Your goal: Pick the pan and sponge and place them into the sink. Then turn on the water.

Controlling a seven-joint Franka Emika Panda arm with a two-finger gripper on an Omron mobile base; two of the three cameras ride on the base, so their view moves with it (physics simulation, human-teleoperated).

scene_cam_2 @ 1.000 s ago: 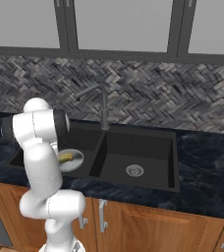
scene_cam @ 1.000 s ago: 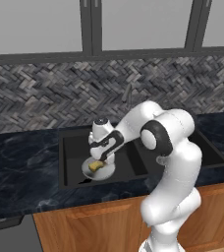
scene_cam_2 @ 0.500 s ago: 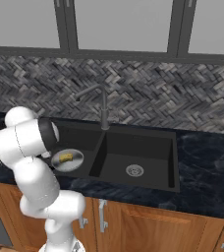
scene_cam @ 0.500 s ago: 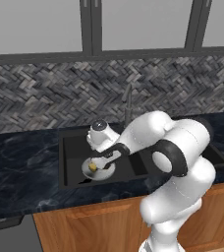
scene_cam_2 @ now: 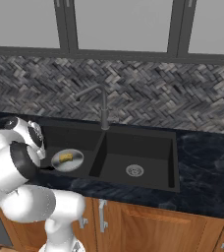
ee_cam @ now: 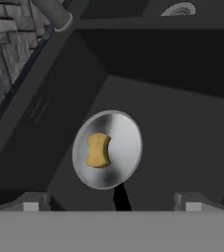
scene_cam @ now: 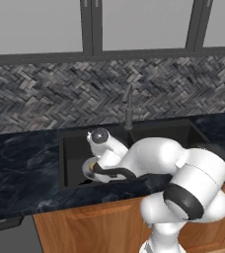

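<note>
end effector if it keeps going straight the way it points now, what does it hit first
Probably the pan, which lies on the sink floor almost dead ahead of the open end effector, with the sponge lying in it just left of centre. Nothing seems to stand in between, though depth is hard to judge.

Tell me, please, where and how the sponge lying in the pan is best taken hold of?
Grip the sponge across its pinched-in sides, coming straight down from above. It lies flat in the pan inside the sink, so a side approach would probably strike the pan's rim. The open gripper looks wide enough.
</note>
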